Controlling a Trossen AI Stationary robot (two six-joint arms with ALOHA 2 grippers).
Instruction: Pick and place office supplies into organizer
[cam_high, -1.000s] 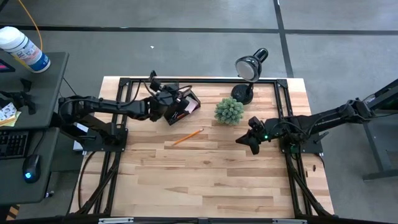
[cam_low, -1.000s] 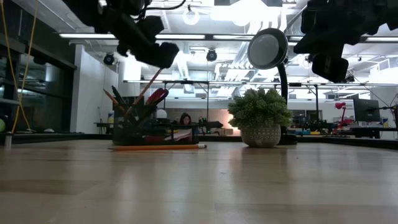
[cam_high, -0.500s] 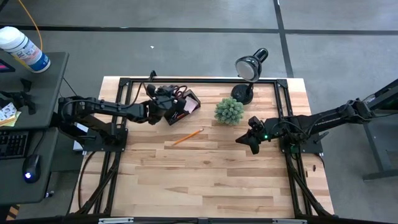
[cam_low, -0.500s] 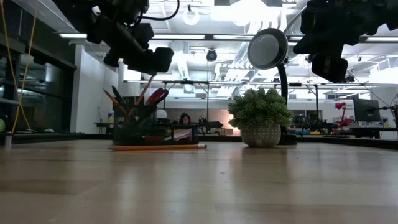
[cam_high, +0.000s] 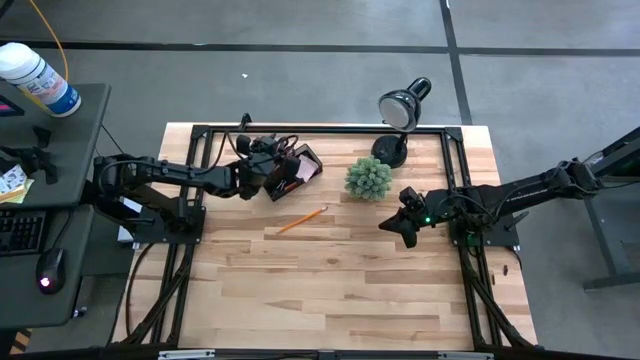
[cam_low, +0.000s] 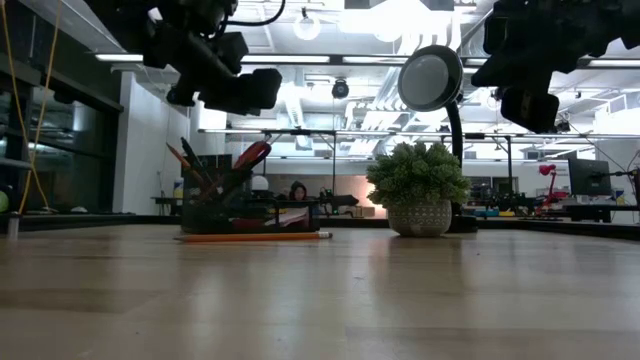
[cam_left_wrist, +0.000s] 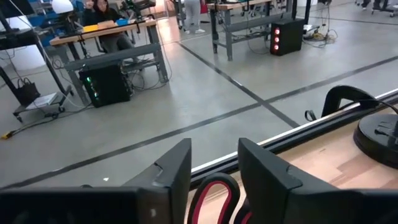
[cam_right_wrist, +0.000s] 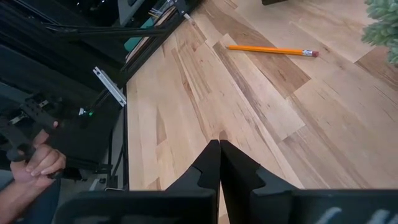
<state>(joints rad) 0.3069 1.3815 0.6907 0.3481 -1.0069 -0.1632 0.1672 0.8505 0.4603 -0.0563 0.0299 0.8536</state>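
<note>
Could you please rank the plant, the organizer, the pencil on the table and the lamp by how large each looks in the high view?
1. Lamp, head to base.
2. Organizer and plant: too alike to rank, and the left tool covers part of the organizer.
3. Pencil: long but very thin.

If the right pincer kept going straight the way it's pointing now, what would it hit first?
Probably bare table. The shut right pincer angles down toward the wood; the pencil lies off to one side of that line, though depth is hard to judge.

Filled organizer (cam_high: 296, 170) — loose pencil (cam_high: 302, 219) nearby
</note>
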